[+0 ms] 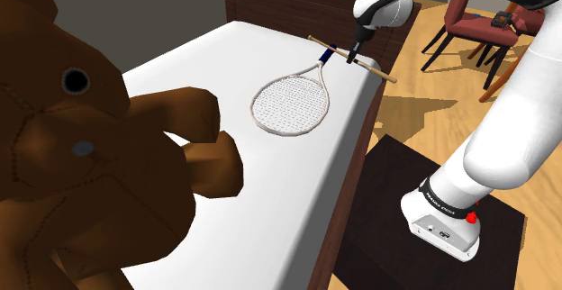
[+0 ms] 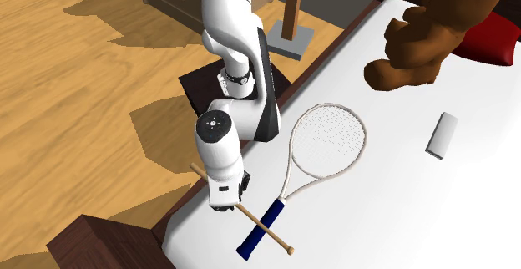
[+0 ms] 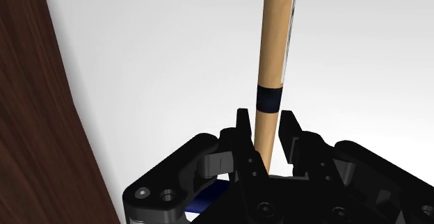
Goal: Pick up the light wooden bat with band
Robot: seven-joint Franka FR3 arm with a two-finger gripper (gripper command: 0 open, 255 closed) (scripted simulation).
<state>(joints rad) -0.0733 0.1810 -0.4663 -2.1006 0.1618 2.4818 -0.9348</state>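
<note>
1. Wood-plank floor [image 1: 423, 90] runs round a bed [image 1: 225, 207] with a plain white top and a dark wooden frame [image 1: 288, 0]. A grey wall [image 1: 135, 9] stands behind it in the shoulder view.
2. At the shoulder view's left, a brown teddy bear [image 1: 72, 153] sits on the bed, close to the camera.
3. Near the middle, a white tennis racket [image 1: 290, 104] lies flat on the bed. Its strung head is nearer the bear, and its blue-wrapped handle points toward the far corner.
4. Just right of that, the light wooden bat [image 1: 378, 73] lies crosswise over the racket's handle at the bed's edge, with one end reaching out past the edge. The wrist view shows a dark band [image 3: 268, 99] round its shaft.
5. The black end effector [image 1: 358, 52] stands over the bat. In the wrist view its fingers [image 3: 243, 136] pinch the shaft from both sides, just beside the band.
6. At the shoulder view's right, the white arm [image 1: 504, 135] rises from a dark box stand [image 1: 396, 167] set against the bed. Dark red chairs [image 1: 468, 22] stand on the floor behind it.
7. In the second exterior view, left to right:
   - bare floor [image 2: 83, 75]
   - the stand [image 2: 196, 83]
   - the end effector [image 2: 227, 205] on the bat [image 2: 267, 225]
   - the racket [image 2: 326, 138]
   - the white bed top [image 2: 401, 209], carrying a small pale block [image 2: 441, 135]
   - the bear [image 2: 426, 33], with a red cushion [image 2: 493, 38] beside it
</note>
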